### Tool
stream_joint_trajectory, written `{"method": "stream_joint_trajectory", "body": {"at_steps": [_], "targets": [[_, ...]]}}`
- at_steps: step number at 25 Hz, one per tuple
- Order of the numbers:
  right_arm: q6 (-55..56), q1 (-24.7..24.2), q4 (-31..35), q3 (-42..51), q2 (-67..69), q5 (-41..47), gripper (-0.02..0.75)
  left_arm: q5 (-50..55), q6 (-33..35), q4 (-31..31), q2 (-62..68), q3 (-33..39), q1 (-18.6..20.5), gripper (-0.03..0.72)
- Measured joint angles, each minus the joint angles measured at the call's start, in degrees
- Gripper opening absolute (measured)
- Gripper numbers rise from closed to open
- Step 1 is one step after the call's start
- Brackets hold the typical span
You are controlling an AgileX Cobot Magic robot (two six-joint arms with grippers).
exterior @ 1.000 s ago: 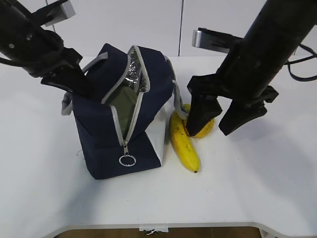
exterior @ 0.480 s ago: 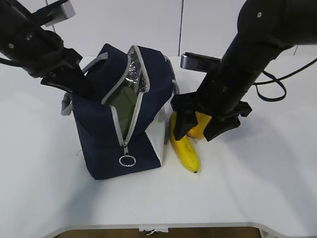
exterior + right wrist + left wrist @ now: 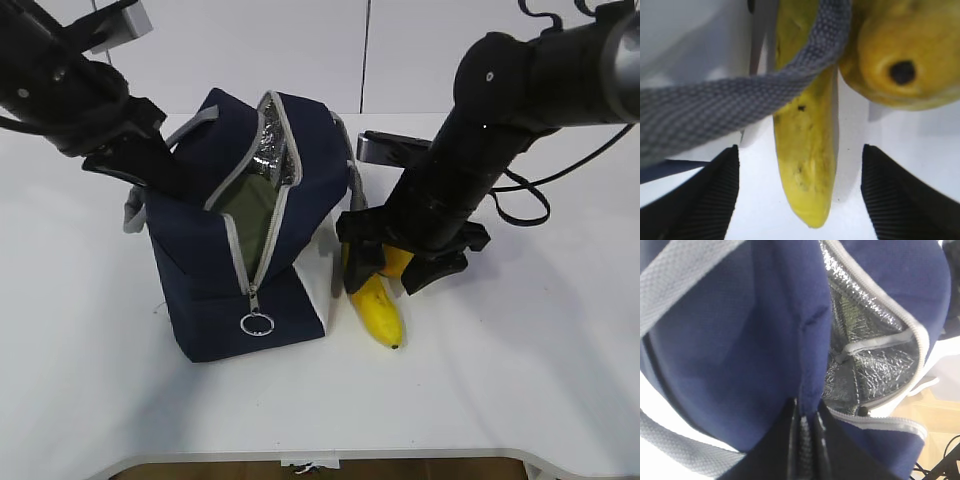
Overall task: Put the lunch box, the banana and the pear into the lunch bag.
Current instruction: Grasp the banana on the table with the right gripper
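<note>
On the white desk (image 3: pixel 520 340), the navy lunch bag (image 3: pixel 215 290) gapes while the left hand (image 3: pixel 807 450) pinches its fabric edge, and the right hand (image 3: pixel 392 272), spread, straddles the banana (image 3: pixel 807 160) lying lengthwise between its fingers, the pear (image 3: pixel 905 60) just beyond.

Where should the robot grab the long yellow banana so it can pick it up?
Probably around the middle of the long curved yellow banana, coming down from above with the open right gripper astride its narrow width. It lies flat on the white table, and the grey webbing handle and squat yellow-orange pear crowd its far end.
</note>
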Motion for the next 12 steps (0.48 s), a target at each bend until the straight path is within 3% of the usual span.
{"method": "stream_joint_trajectory", "body": {"at_steps": [12], "targets": [[1.41, 2.01, -3.5, 0.0, 2.12, -2.4, 0.581, 0.0, 0.0, 0.34, 0.0, 0.0, 0.0, 0.013]]}}
